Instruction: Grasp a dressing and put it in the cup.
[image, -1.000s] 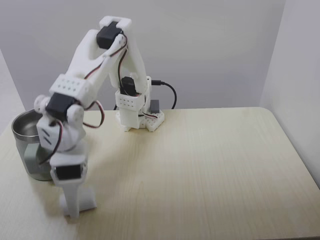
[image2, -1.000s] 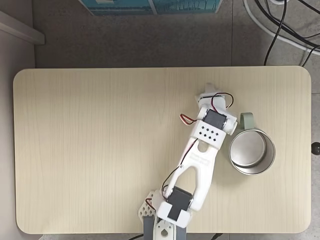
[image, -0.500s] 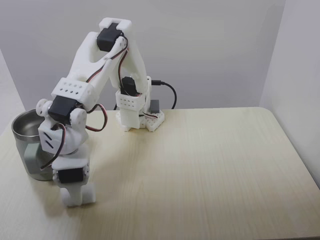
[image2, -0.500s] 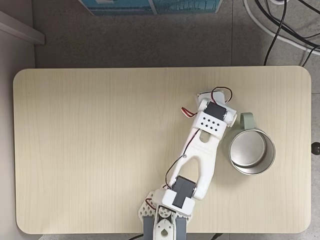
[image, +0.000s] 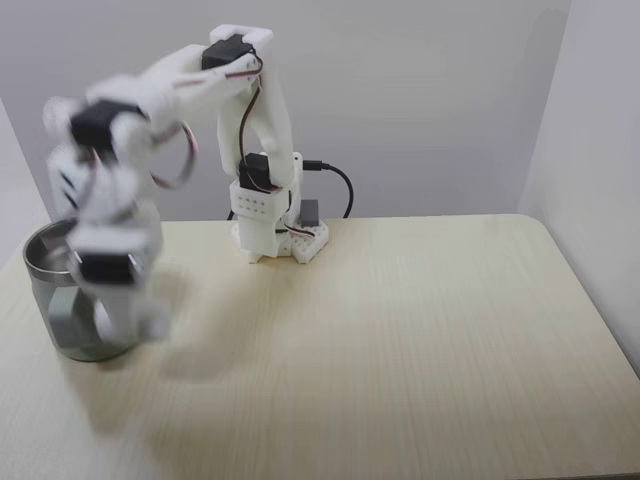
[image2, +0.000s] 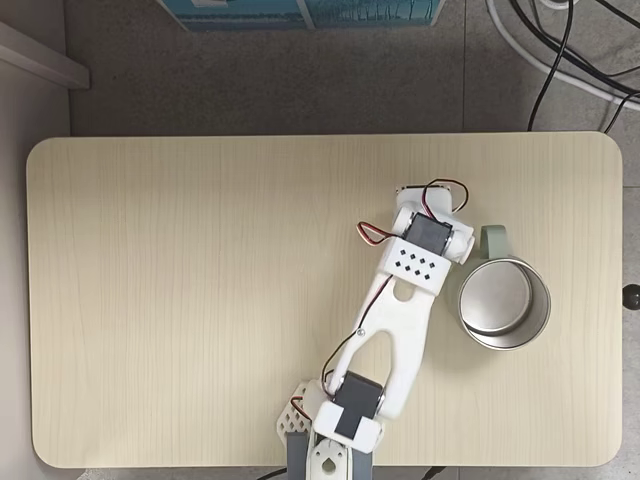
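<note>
Near the right edge of the table (image2: 150, 300), as the downward-looking fixed view shows it, the cup (image2: 504, 303) is stood upright with its handle turned toward the far edge. Its steel interior is seen bare in that view, so the dressing is judged not to be inside it yet. The arm is reached out from its base at the near edge, so that the wrist is held just beside the cup's handle.

In the front-facing fixed view the cup (image: 62, 305) is found at the table's left edge, and the gripper (image: 125, 318) is hung fingers-down just in front of it, raised off the tabletop and heavily blurred. That blur is taken as a sign of quick motion.

Whether the jaws are spread or closed cannot be told, and nothing can be made out between them. The dressing itself cannot be located in either view; if it is carried, it is masked by the blur and the arm's own body. A lift toward the cup's rim is the likely purpose of this posture.
</note>
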